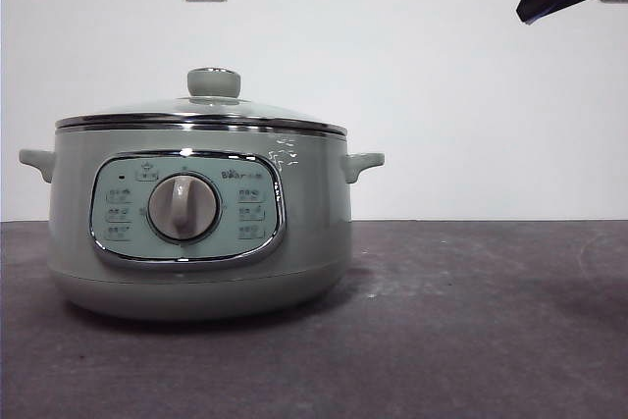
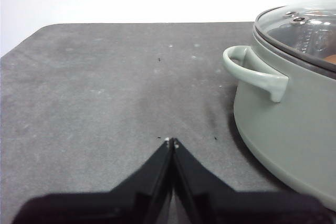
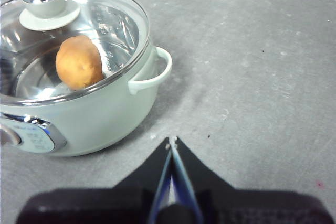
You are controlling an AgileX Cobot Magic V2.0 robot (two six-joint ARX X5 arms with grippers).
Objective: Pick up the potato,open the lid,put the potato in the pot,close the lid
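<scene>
the potato already lies inside the pot, seen through the glass of the lid, which sits square on the rim (so i'd judge the job done). both claws are pinched shut and empty: the right gripper hangs off the pot's right handle side, the left gripper off the other, neither touching

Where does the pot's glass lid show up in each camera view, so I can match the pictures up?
Front view: the lid sits closed on the pot, left of centre, knob up.
Left wrist view: only part of its rim and glass shows at the upper right edge.
Right wrist view: upper left, seen from above, with the potato visible through the glass.
Shared landmark: the pot's side handle, near the lid's rim in every view.
</scene>
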